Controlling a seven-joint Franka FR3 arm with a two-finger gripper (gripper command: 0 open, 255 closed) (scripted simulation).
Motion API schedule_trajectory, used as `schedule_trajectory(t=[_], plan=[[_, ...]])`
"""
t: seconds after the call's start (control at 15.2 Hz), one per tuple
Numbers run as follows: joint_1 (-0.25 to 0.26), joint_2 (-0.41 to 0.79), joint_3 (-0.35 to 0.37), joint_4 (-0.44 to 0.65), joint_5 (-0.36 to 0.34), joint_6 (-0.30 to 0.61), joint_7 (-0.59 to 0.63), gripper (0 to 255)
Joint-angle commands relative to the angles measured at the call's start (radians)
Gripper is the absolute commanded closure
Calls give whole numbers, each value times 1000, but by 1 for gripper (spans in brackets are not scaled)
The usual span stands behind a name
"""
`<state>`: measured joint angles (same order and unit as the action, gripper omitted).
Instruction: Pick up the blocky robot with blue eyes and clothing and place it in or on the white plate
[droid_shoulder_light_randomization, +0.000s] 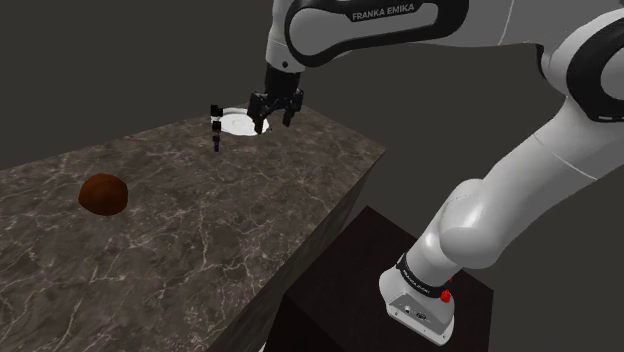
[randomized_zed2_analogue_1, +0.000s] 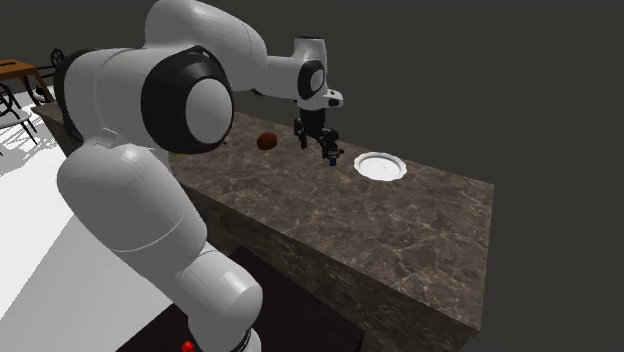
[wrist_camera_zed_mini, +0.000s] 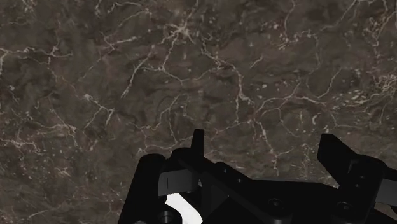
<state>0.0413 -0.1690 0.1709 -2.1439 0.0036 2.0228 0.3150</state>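
Item: one white arm (droid_shoulder_light_randomization: 520, 180) on a dark box stand (droid_shoulder_light_randomization: 345, 275), reaching over a dark marbled desk (droid_shoulder_light_randomization: 200, 240). Hand (droid_shoulder_light_randomization: 274, 123): all black, hanging above the desk with its fingers (wrist_camera_zed_mini: 337, 159) standing well apart and clasping nothing. In the shoulder view it overlaps the near edge of the plate. A dark shape with a small white patch sits low between the fingers in the wrist view; what it is cannot be told. Blocky robot (droid_shoulder_light_randomization: 216, 128): small, dark, with blue on it, upright on the desk. It is just beside the plate's rim on the shoulder view's left, apart from the hand. In the second exterior view it stands just under the hand's lower fingertip, between the brown lump and the plate; whether it touches either the plate or a finger cannot be told. White plate (droid_shoulder_light_randomization: 236, 124): round, flat on the desk near its far corner. Brown lump (droid_shoulder_light_randomization: 103, 194): round, reddish-brown, alone on the desk, well apart from the plate and blocky robot.
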Motion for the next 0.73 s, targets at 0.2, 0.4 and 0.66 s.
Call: schedule_trajectory(t=[0.2, 0.4, 0.66], plan=[[12, 192, 31, 160, -58, 38, 104, 0], [27, 311, 38, 275, -99, 42, 162, 0], [57, 475, 36, 455, -153, 26, 228, 0]])
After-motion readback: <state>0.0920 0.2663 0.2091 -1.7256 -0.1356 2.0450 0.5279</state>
